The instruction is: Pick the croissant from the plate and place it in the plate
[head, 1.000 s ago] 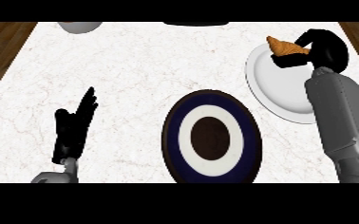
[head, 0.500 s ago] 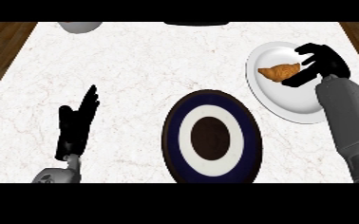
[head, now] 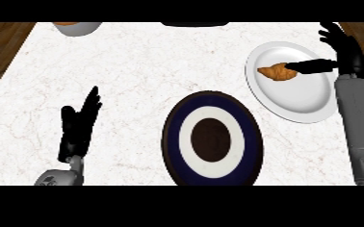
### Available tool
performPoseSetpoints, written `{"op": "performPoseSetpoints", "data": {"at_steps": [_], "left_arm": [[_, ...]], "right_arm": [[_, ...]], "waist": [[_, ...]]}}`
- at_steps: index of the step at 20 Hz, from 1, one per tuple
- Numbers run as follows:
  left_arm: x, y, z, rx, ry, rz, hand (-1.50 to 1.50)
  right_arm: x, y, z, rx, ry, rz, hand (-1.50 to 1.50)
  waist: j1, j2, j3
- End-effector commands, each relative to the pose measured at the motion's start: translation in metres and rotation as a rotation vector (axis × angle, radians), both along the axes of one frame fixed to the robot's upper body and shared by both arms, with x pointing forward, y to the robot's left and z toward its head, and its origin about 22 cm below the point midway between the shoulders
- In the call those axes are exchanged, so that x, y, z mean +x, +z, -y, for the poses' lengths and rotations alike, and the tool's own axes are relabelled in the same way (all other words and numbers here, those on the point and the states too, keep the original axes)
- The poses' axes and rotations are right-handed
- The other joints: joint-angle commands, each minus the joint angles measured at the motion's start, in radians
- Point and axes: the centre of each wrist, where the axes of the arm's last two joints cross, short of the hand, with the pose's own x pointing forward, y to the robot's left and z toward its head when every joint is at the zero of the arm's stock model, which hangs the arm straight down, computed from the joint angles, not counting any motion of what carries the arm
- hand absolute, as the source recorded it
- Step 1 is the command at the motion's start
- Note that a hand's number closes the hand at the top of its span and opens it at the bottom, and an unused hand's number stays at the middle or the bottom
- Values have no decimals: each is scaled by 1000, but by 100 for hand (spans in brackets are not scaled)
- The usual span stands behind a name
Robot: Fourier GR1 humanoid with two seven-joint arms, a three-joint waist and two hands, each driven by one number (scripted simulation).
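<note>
Croissant (head: 278, 71) on white plate (head: 298, 103), right hand (head: 340, 53) touching

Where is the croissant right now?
In the head view, the croissant lies on the white plate at the counter's right side, touching the right hand, up and right of the dark blue plate.

grey bowl (head: 76, 27) cut by top edge

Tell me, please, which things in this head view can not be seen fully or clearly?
- Grey bowl, top left: cut off by the upper edge; its contents unclear.
- Dark object, top centre: only a sliver shows, unidentifiable.
- Croissant on the white plate: whether the right hand actually grips it cannot be told; its thumb covers one end.
</note>
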Motion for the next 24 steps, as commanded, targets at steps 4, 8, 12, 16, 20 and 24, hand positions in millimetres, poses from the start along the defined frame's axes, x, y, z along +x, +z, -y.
{"op": "performPoseSetpoints", "data": {"at_steps": [4,8,12,16,20,24], "left_arm": [[3,3,-9,-5,-2,-1,0],[1,14,0,0,-6,-19,0],[-7,15,-15,4,3,-5,0],[-4,-2,-4,-11,4,16,0],[-6,2,-9,-7,-1,-17,0],[-10,8,25,-1,4,23,0]], "right_arm": [[-29,-21,36,242,-32,150,-150],[-45,-26,56,260,24,150,-150],[-53,-49,54,264,72,190,-150],[-47,-54,42,266,71,213,-150],[-55,-58,44,232,47,171,-150],[-50,-64,32,208,10,147,-150]], "waist": [[5,2,-1],[8,2,-1],[14,4,-1],[13,4,-1],[11,3,-1],[14,3,-1]]}}
